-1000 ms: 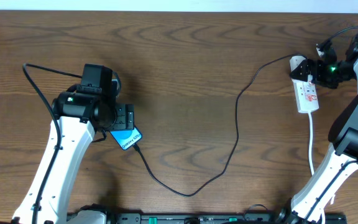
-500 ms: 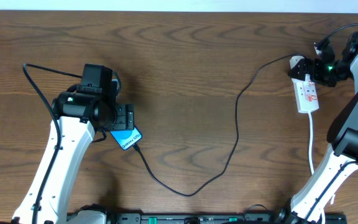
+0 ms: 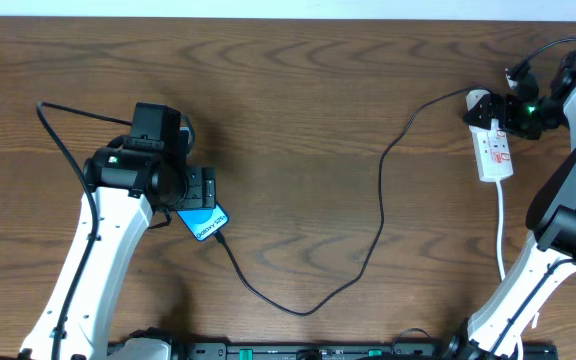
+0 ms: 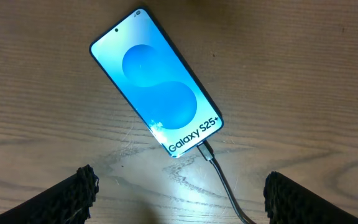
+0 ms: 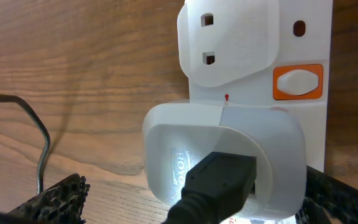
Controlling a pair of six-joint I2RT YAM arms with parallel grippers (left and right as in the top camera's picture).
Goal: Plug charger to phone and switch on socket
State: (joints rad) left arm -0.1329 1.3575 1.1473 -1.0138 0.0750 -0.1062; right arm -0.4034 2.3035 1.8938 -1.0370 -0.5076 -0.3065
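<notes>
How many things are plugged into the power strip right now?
1: a white adapter carrying the black charger cable, in the middle of the power strip. The outlet beside it is empty; more of the strip may be hidden.

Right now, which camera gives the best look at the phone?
The left wrist view: the phone lies in full view, screen lit, with the charger tip at its bottom edge. Overhead shows only a small blue corner of it. The right wrist view shows the socket, not the phone.
</notes>
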